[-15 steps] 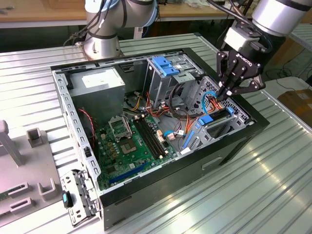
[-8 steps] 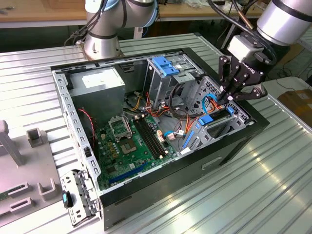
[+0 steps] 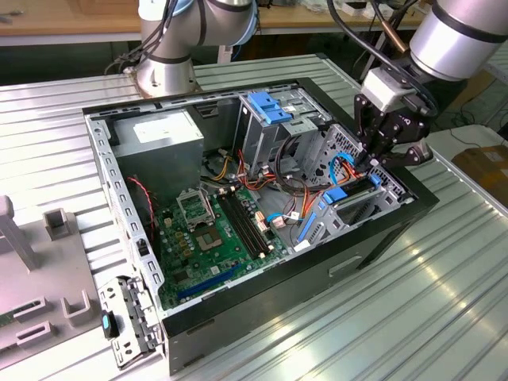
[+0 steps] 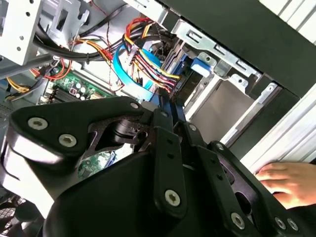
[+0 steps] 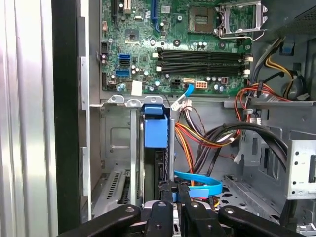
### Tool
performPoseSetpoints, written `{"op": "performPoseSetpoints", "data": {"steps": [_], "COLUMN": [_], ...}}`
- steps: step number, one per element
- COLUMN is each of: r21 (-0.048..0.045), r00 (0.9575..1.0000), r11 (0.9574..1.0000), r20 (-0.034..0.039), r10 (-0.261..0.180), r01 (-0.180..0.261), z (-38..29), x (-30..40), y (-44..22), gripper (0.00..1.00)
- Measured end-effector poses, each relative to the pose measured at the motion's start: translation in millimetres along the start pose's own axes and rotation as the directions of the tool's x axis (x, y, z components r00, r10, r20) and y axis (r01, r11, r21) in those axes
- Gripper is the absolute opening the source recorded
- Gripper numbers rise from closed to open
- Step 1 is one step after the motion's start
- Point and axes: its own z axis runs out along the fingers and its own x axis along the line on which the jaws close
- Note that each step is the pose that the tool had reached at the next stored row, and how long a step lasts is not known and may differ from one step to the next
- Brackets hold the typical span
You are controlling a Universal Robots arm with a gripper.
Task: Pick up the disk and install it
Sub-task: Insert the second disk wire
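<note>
The disk (image 3: pixel 350 193), dark with bright blue side rails, sits on edge in the drive cage at the exterior view's right end of the open computer case (image 3: pixel 238 309). In the first wrist view its blue rail (image 5: pixel 155 129) runs down into the metal bay. My gripper (image 3: pixel 371 163) reaches down onto the disk's upper end. Its black fingers stand close together on that end in the first wrist view (image 5: pixel 174 193). In the second wrist view the gripper (image 4: pixel 165 106) points at the bay where the disk's blue rail tab (image 4: pixel 200 65) shows.
Bundles of red, yellow and black wires (image 5: pixel 207 138) and a flat blue cable (image 5: pixel 200 181) crowd the space beside the bay. The motherboard (image 3: pixel 214 230) covers part of the case floor. A light-blue bracket (image 3: pixel 270 107) tops the far cage. A person's hand (image 4: pixel 286 182) rests by the case.
</note>
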Motion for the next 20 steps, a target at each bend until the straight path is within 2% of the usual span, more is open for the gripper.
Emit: {"op": "performPoseSetpoints", "data": {"steps": [3, 6, 10, 17, 18, 20], "r21": [0.0005, 0.0008, 0.0009, 0.0010, 0.0010, 0.0011], "r00": [1.0000, 1.0000, 1.0000, 1.0000, 1.0000, 0.9999], "r11": [1.0000, 1.0000, 1.0000, 1.0000, 1.0000, 1.0000], "r20": [0.0006, 0.0003, 0.0003, 0.0013, 0.0020, 0.0109], "r10": [0.001, 0.002, 0.003, 0.004, 0.005, 0.006], "r01": [-0.001, -0.002, -0.003, -0.004, -0.005, -0.006], "z": [0.1, 0.8, 6.1, 10.2, 10.6, 11.5], "x": [1.7, 3.0, 5.1, 7.3, 8.0, 10.1], "y": [5.5, 5.9, 6.3, 6.6, 6.7, 6.9], "gripper": [0.16, 0.16, 0.16, 0.16, 0.16, 0.16]}}
